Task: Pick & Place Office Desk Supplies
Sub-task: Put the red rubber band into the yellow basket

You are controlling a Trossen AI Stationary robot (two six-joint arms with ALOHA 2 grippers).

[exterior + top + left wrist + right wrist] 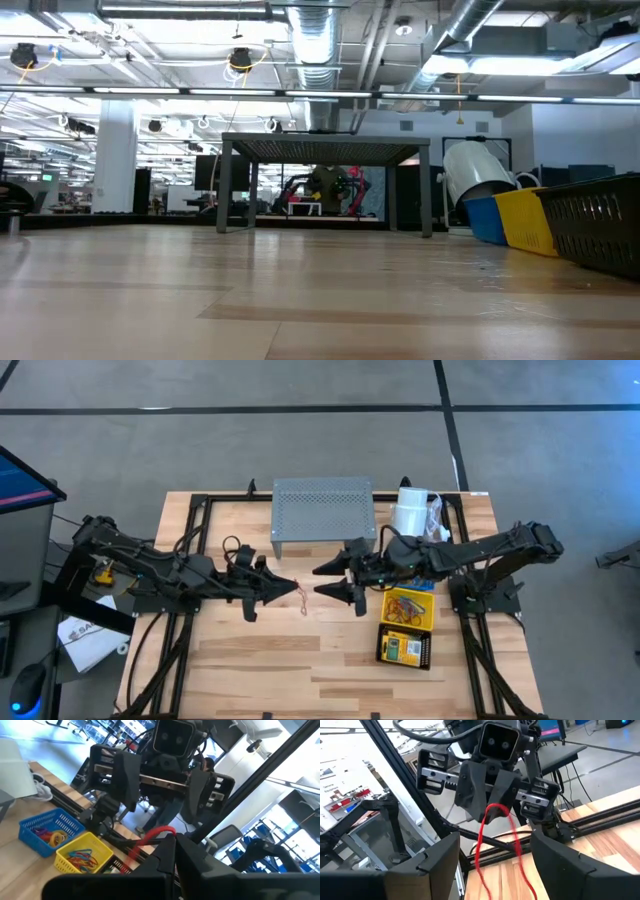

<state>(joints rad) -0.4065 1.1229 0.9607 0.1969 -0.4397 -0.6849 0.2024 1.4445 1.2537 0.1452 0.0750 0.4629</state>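
Left pincer (290, 589) pinches a red loop (492, 827) mid-table, facing the right pincer (322, 580), spread wide and level.

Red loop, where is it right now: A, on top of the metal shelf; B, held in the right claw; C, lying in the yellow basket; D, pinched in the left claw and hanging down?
D: the right wrist view shows the red loop dangling from the shut left claw, while the right claw stands open facing it with nothing between its fingers.
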